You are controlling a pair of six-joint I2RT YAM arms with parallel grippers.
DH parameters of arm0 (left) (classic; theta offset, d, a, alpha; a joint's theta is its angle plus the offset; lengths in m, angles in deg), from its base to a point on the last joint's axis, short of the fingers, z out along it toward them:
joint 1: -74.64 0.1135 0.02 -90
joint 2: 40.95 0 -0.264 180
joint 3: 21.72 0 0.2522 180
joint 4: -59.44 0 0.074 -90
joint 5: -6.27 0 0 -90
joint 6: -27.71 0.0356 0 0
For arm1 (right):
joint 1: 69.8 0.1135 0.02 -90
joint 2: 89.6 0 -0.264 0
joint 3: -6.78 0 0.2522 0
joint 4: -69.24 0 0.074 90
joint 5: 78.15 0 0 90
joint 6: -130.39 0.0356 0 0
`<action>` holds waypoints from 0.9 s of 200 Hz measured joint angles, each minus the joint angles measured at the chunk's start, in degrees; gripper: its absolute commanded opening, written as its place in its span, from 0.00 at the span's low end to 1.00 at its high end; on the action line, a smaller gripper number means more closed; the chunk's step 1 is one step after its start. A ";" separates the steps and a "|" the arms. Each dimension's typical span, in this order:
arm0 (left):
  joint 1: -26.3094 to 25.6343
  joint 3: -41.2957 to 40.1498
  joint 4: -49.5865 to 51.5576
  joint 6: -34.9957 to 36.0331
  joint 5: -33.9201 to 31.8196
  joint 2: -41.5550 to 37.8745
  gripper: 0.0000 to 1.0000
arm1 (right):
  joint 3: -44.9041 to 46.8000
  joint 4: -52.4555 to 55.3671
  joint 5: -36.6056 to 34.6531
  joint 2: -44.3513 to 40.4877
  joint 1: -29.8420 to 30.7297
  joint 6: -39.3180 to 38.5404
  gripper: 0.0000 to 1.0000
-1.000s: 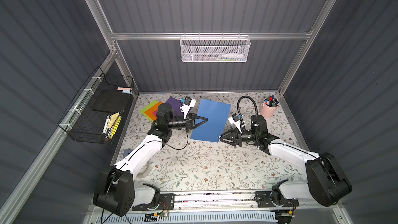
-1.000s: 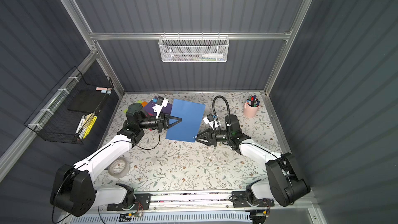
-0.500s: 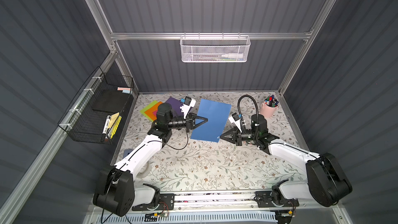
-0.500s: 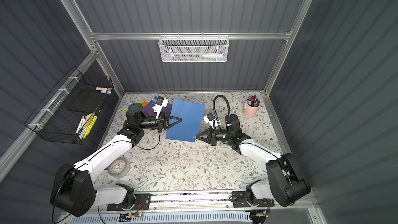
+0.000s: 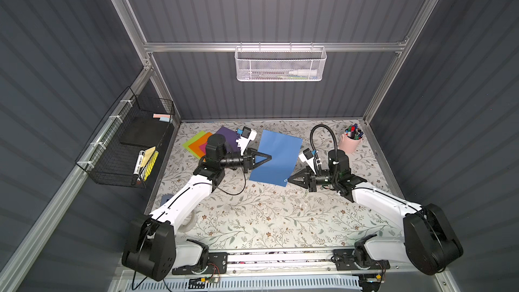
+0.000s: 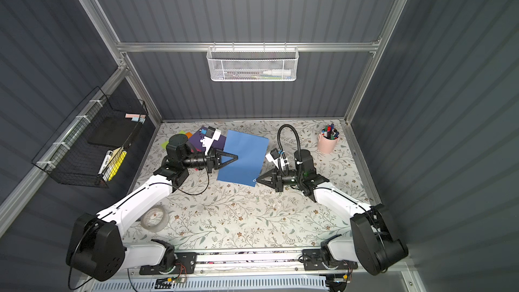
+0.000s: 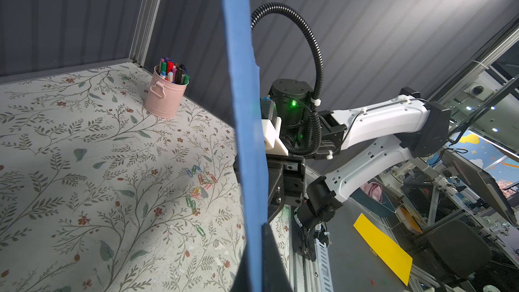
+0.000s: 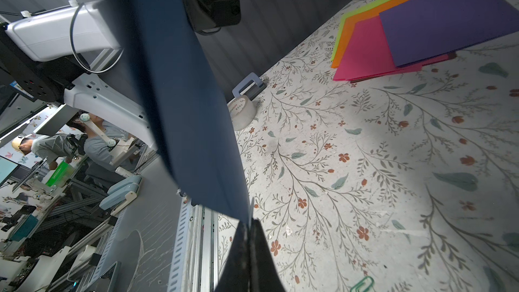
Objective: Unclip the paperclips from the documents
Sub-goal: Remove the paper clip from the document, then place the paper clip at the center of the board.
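No text can be read anywhere. The tape roll (image 8: 242,110) carries small print on its core, too blurred to make out.

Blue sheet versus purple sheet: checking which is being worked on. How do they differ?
The blue sheet is held up by the left gripper; the purple sheet lies flat on the pink sheet. The blue sheet has a paperclip, pinched by the right gripper; the purple sheet shows none. Both are plain paper.

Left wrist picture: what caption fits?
Blue sheet held edge-on, with pink marker cup and loose paperclips on the flowery table behind.
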 measured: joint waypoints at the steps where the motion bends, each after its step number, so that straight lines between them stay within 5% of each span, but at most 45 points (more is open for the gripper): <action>1: 0.00 0.02 0.09 0.07 0.00 0.00 0.00 | 0.00 0.00 0.00 0.02 0.00 0.00 0.07; 75: 0.24 0.35 1.29 1.20 -0.26 0.00 0.00 | 0.00 3.23 -1.68 -0.07 -1.22 -1.36 0.06; 141: 1.79 2.51 5.79 2.95 -12.02 2.84 0.00 | 0.76 12.20 -19.23 1.22 -6.82 1.62 0.03; 167: 4.04 2.51 5.86 2.91 -16.02 5.25 0.00 | 0.81 17.73 -24.81 4.07 -7.82 3.34 0.09; 180: 5.55 2.51 5.53 2.86 -17.53 6.67 0.00 | 0.76 20.70 -27.34 5.44 -7.82 4.13 0.20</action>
